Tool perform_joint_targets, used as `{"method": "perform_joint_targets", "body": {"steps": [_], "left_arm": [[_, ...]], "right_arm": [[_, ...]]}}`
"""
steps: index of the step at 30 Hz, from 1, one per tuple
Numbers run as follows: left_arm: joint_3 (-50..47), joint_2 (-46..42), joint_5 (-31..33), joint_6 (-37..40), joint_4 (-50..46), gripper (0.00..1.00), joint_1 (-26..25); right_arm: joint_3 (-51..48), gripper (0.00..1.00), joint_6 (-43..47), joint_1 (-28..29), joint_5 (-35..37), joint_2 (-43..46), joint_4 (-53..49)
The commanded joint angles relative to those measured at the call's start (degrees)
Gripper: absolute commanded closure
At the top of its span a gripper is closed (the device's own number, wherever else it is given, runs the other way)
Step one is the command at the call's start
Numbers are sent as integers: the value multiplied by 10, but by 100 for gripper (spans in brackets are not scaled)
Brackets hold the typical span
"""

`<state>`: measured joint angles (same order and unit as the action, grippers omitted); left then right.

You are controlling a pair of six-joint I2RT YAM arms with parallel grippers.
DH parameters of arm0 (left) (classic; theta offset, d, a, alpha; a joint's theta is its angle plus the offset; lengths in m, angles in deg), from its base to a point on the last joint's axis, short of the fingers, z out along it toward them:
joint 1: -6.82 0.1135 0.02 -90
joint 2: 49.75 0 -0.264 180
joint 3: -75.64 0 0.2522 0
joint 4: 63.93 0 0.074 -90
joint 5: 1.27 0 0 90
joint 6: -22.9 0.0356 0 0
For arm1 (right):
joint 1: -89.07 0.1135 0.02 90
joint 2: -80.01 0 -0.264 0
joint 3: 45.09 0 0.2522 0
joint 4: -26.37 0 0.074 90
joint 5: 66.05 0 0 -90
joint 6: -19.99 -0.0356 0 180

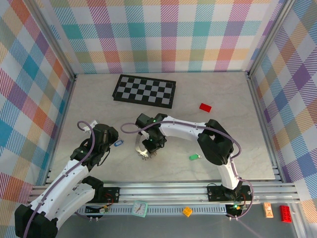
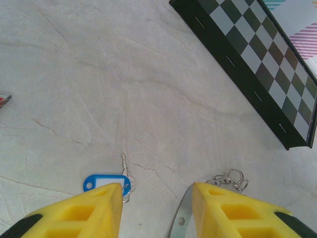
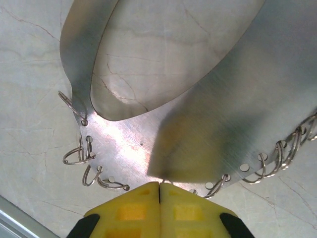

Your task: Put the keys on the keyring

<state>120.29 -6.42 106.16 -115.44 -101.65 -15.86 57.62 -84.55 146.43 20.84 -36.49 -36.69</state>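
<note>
The keyring (image 3: 208,134) is a wide loop of thin grey metal band with small wire rings (image 3: 79,156) along its rim. It lies flat on the table (image 1: 145,151). My right gripper (image 3: 160,187) is shut, pinching the keyring's rim between its yellow fingertips. The blue key (image 2: 106,182) lies flat on the table with its little metal blade (image 2: 125,166) pointing away. My left gripper (image 2: 156,208) hangs open above it; the left finger (image 2: 79,210) overlaps the blue tag and the right finger (image 2: 233,208) stands by the keyring's band (image 2: 181,218). The green key (image 1: 193,157) lies right of the ring.
A black-and-white chequered board (image 1: 144,90) lies at the back of the marble table. A red brick (image 1: 205,107) sits to the right of it. The right arm (image 1: 213,141) arches over the table's right half. Metal rails run along the table's edges.
</note>
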Motion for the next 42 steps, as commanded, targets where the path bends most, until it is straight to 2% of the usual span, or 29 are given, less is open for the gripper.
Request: {"method": "perform_joint_targets", "body": {"steps": [1,18,22,34,42], "left_arm": [[-1,-2,-5,7,-5,60,6],[-3,-4,-5,8,-7,60,6],[-2,-5,-4,9,-8,60,6],[-2,-7,-3,9,-9,60,5],[-2,-6,-4,9,-9,60,6]], "right_arm": [[-4,97,-5,1,-3,-4,-12],[-5,95,0,2,59,-19,-48],[-5,95,0,3,54,-22,-49],[-5,84,6,4,32,-26,-67],[-5,83,11,5,29,-28,-73]]}}
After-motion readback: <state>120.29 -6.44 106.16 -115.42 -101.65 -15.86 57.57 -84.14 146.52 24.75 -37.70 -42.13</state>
